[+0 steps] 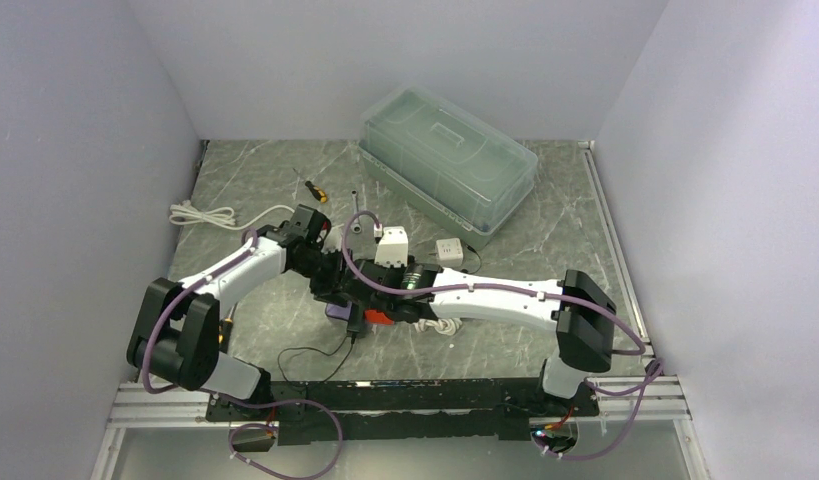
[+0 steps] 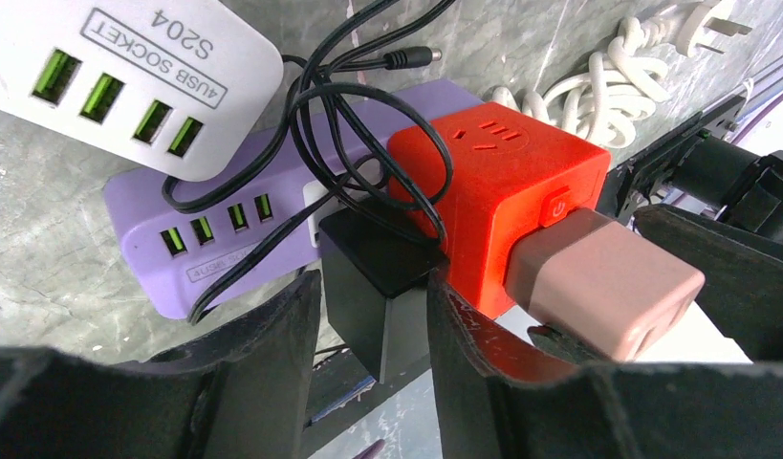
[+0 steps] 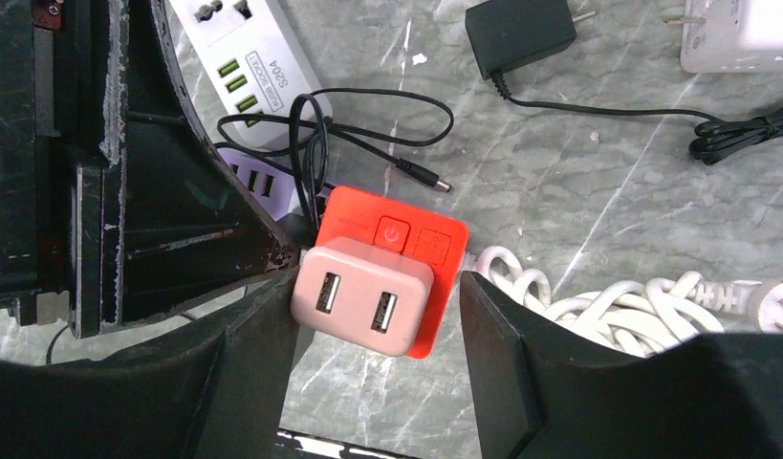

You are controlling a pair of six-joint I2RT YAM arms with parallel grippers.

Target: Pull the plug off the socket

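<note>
A red cube socket (image 2: 502,182) sits on top of a purple power strip on the marble table. A black plug (image 2: 382,277) with a thin black cord sits in the strip next to the cube, and a pink two-port USB plug (image 3: 363,296) sits in the cube. My left gripper (image 2: 373,296) straddles the black plug with both fingers against its sides. My right gripper (image 3: 376,287) stands round the pink plug. Its left finger touches the plug, while its right finger (image 3: 492,325) is clear of the cube. In the top view both grippers meet at the red socket (image 1: 378,318).
A white USB power strip (image 2: 129,76) lies behind the purple one. A coiled white cable (image 3: 607,306) lies to the right of the cube, and a loose black adapter (image 3: 519,33) lies farther off. A clear lidded box (image 1: 450,160), a screwdriver (image 1: 315,190) and white adapters (image 1: 390,245) sit at the back.
</note>
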